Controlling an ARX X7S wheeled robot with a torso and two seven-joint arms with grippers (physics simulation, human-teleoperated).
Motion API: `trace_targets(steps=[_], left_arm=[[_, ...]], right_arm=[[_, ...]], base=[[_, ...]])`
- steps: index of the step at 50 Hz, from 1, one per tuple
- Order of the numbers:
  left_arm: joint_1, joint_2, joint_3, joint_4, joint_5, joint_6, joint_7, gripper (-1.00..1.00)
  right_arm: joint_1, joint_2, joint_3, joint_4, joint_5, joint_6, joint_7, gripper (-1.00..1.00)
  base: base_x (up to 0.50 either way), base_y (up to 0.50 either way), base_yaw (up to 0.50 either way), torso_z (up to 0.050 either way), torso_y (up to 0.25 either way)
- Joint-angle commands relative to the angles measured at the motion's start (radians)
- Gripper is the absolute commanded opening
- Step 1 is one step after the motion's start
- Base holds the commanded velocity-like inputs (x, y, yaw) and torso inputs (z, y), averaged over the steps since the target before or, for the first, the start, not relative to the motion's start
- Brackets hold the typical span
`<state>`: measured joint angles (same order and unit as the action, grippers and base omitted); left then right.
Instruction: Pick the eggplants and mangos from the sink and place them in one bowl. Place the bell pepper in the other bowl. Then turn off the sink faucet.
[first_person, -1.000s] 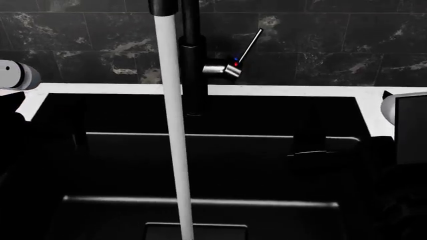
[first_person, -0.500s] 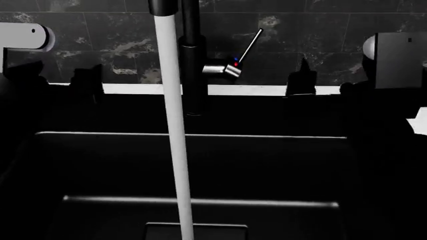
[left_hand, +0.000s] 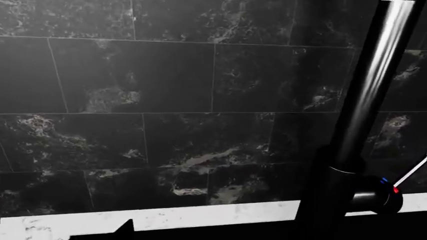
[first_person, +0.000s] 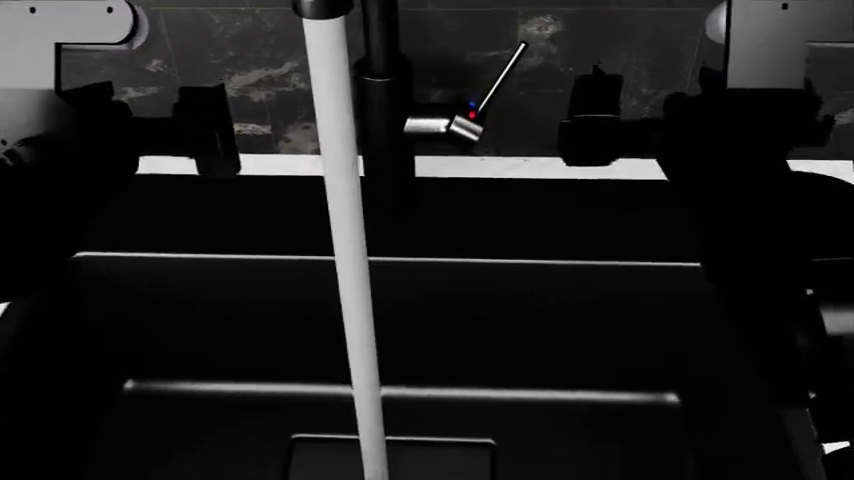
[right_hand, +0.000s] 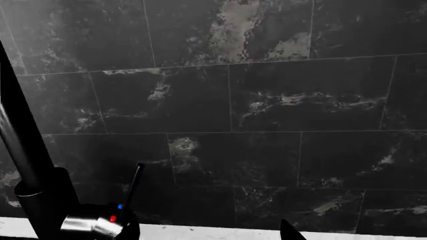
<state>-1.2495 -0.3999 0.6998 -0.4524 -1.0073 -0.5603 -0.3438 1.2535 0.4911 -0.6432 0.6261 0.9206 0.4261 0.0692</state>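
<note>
The black sink (first_person: 534, 320) fills the head view, and no eggplants, mangos or bell pepper show in it. The sink faucet (first_person: 380, 90) stands at the back with its silver lever (first_person: 451, 127) to its right. A white water stream (first_person: 350, 300) falls to the drain recess (first_person: 441, 455). My left gripper (first_person: 150, 125) is raised left of the faucet, open and empty. My right gripper (first_person: 643, 125) is raised right of the lever, open and empty. The lever also shows in the right wrist view (right_hand: 90, 225) and the left wrist view (left_hand: 383, 195). Both bowls are out of view.
A white counter strip (first_person: 534, 168) runs behind the sink under a dark marble tile wall (first_person: 627, 40). My dark arms cover the sink's left and right sides. In the right wrist view the gripper (right_hand: 208, 232) faces the wall beside the faucet column (right_hand: 30, 165).
Both grippers have risen from the sink's sides to faucet height in front of the tile wall. The water keeps running and the lever has not moved.
</note>
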Motion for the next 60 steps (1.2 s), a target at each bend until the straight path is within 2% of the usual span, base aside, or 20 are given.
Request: trace_targets(steps=[1, 8, 30, 60], left_arm=[[-0.013, 0.006, -0.003, -0.028, 0.004, 0.008, 0.015, 1.0], [-0.017, 0.005, -0.009, -0.029, -0.005, 0.005, 0.02, 1.0], [-0.041, 0.002, -0.005, -0.015, -0.01, -0.017, 0.022, 1.0], [-0.063, 0.022, -0.006, -0.073, -0.001, -0.006, 0.032, 1.0]], right_arm=[[0.024, -0.02, 0.007, 0.039, 0.014, 0.017, -0.018, 1.0], [0.037, -0.026, -0.014, 0.073, -0.014, -0.007, -0.065, 1.0], [0.005, -0.006, -0.044, 0.033, -0.068, -0.055, -0.063, 1.0], [0.015, -0.005, -0.053, 0.028, -0.097, -0.089, -0.074, 1.0]], base=[[0.0, 0.0, 0.0, 0.007, -0.199], [0.0, 0.0, 0.0, 0.007, -0.2], [0.0, 0.0, 0.0, 0.008, -0.194], [0.07, 0.0, 0.0, 0.0, -0.002]])
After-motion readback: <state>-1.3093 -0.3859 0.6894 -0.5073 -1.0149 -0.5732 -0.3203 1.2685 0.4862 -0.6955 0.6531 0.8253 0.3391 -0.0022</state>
